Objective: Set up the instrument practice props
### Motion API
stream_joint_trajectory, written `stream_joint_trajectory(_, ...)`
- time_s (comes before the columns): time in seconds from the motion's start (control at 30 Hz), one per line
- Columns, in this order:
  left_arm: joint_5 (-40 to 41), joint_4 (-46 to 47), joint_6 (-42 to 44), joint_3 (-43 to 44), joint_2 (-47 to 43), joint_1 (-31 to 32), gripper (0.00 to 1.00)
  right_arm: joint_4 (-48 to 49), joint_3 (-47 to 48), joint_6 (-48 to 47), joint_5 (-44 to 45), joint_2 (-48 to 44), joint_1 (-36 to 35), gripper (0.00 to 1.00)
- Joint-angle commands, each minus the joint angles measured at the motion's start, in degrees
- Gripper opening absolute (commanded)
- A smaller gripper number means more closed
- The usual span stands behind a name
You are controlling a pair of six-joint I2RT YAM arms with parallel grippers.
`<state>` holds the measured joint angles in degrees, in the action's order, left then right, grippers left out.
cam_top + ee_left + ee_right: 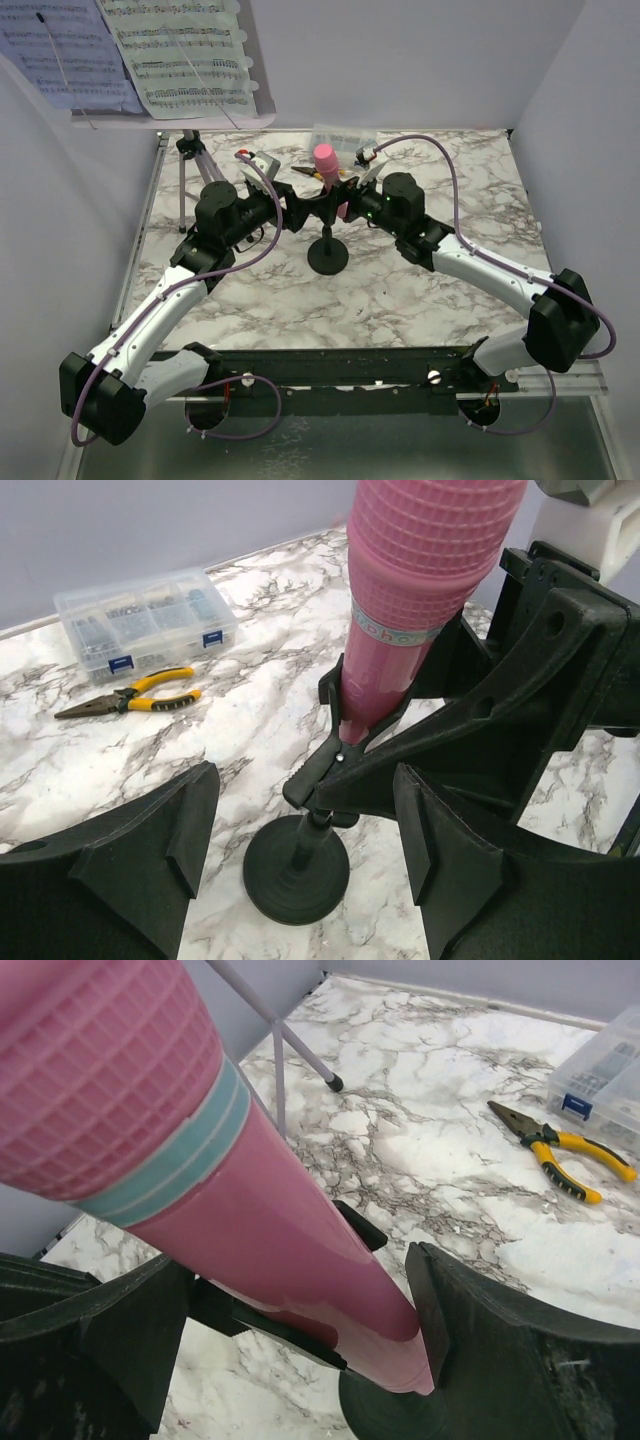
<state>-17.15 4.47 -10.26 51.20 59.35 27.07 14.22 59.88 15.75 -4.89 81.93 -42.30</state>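
Top view: at 11 o'clock the lilac perforated music-stand plate [170, 118] sits on its lilac and black tripod [190, 165]. It carries the lavender sheet-music page [65, 55] and the white sheet-music page [185, 55] side by side, so that part looks done. At centre the pink toy microphone [326, 158] stands in the black round-base stand [328, 258] on the marble-patterned table [450, 300]. The left arm [170, 300] and right arm [480, 265] meet on it from 9 and 3 o'clock. I judge the step in hand to be seating the microphone and letting go. Bare table lies toward 5 and 6 o'clock. Walls bound the table at 9, 12 and 3.

Left wrist view: the left fingers [130, 860] are spread and grip nothing. They flank the stand's pole and base at 6 o'clock. The microphone rises toward 12 o'clock, its handle in the stand's clip. The yellow-handled pliers [140, 692] and clear plastic compartment box [145, 615] lie at 10 o'clock, close together.

Right wrist view: the right fingers [500, 1350] stand either side of the handle, set wider than it, the one at 4 o'clock just beside it. I see no squeeze, so I read them as released. A tripod leg crosses at 12 o'clock.

Next, each arm should back straight away from the microphone. A finger catching the clip could tip the stand, and the left arm has the tripod close by.
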Motion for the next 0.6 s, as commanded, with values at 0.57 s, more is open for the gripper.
stream_joint_trajectory(0.57, 0.17, -0.35, -0.98, 0.48, 0.54, -0.26, 0.73, -2.84, -4.33, -0.83, 4.05, 1.19, -0.58, 0.89)
